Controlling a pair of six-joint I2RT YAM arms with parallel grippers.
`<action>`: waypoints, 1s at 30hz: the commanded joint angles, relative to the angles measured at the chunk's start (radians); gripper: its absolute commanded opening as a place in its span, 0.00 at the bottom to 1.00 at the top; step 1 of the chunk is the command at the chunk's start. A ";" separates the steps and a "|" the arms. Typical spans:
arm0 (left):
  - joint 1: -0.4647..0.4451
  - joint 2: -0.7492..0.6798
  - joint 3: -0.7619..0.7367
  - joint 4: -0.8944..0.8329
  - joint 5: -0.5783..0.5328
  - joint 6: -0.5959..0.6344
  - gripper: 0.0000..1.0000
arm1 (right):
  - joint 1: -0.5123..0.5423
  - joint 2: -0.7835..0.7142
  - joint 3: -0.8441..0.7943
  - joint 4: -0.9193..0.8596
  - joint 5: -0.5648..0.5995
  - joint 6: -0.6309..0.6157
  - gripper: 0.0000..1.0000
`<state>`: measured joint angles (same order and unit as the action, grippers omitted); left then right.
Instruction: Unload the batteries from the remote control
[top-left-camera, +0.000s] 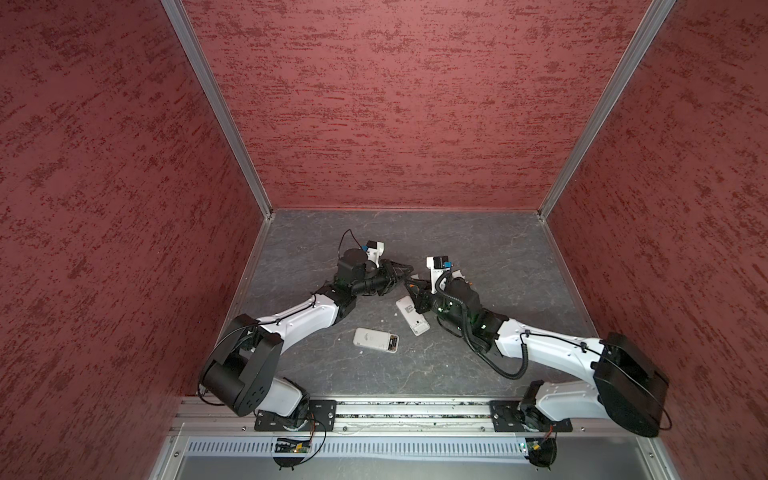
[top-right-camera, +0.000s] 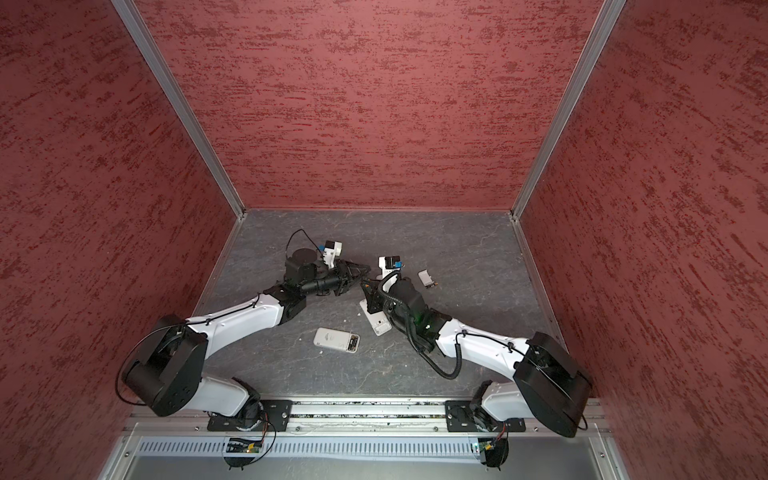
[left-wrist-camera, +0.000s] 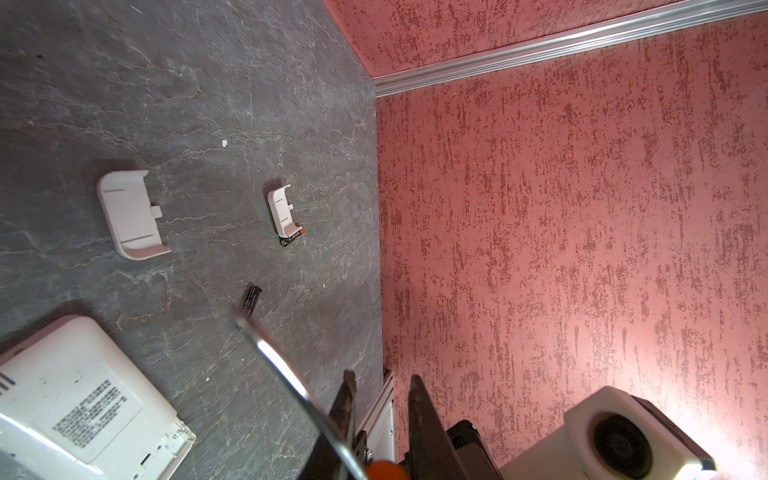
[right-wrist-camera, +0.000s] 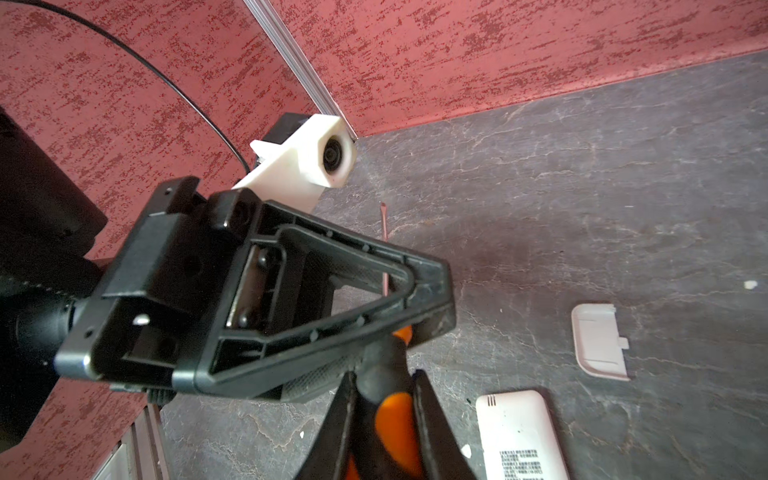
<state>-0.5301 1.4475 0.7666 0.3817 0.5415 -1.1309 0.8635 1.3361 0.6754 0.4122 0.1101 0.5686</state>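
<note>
Two white remotes lie on the grey floor, one (top-left-camera: 376, 340) with its end compartment uncovered, the other (top-left-camera: 411, 316) beside my right arm. In the left wrist view, one dark battery (left-wrist-camera: 251, 299) lies loose on the floor. Another battery (left-wrist-camera: 293, 239) rests against a small white cover (left-wrist-camera: 284, 210). My right gripper (right-wrist-camera: 386, 374) is shut on the orange-and-black screwdriver handle (right-wrist-camera: 395, 419). My left gripper (left-wrist-camera: 382, 378) stands open right by it. The screwdriver's shaft (left-wrist-camera: 282, 374) crosses in front of one of its fingers. The two grippers meet tip to tip near the floor's middle (top-left-camera: 409, 278).
A larger white battery cover (left-wrist-camera: 133, 214) lies on the floor away from the remotes. Red textured walls close in three sides, with aluminium corner posts (top-left-camera: 216, 104). Small white crumbs dot the floor. The arm bases sit on a rail (top-left-camera: 411, 409) at the front edge.
</note>
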 joint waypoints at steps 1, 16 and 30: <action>0.016 -0.053 -0.024 -0.087 -0.008 0.063 0.43 | -0.001 -0.039 0.010 -0.008 0.036 -0.011 0.00; 0.204 -0.421 -0.180 -0.686 -0.072 0.312 0.52 | 0.107 -0.296 0.023 -0.626 0.052 -0.021 0.00; 0.219 -0.176 -0.107 -0.660 -0.092 0.449 0.49 | 0.357 -0.195 0.091 -0.835 -0.131 0.150 0.00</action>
<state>-0.2905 1.2526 0.6308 -0.2970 0.4652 -0.7277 1.2022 1.1168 0.7528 -0.3794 0.0383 0.6697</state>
